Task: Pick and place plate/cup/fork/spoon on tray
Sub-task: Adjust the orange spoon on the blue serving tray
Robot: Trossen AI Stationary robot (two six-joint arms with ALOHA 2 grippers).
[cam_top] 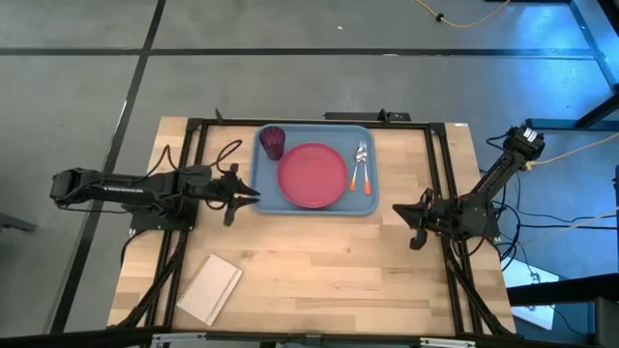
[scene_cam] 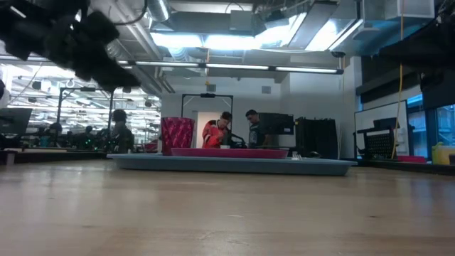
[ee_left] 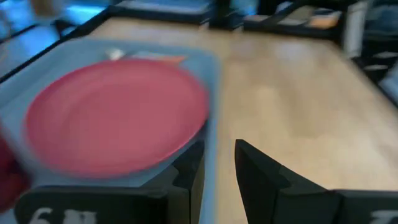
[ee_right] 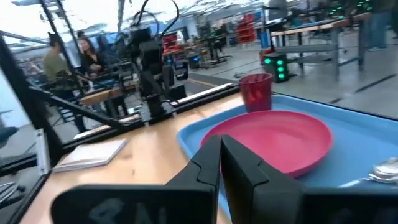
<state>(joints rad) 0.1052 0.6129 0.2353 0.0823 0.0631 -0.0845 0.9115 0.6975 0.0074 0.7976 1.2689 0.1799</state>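
Plate (cam_top: 312, 175), cup (cam_top: 273, 141), fork (cam_top: 361, 155), spoon (cam_top: 367, 178) all on tray (cam_top: 266, 193). Left gripper (cam_top: 253, 194) jaws narrowly apart at tray edge, empty; right gripper (cam_top: 398, 210) jaws closed, empty. Risk: left could nudge the tray.

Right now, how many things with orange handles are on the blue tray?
2. The fork and the spoon lie side by side on the tray, between the plate and the tray's right rim. None looks hidden.

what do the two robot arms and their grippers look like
Both arms are dark, nearly black, jointed links with black cables trailing from their bases. The left gripper and right gripper each end in two flat, angular black fingers. Pale markings show on the left wrist's housing, too blurred to read.
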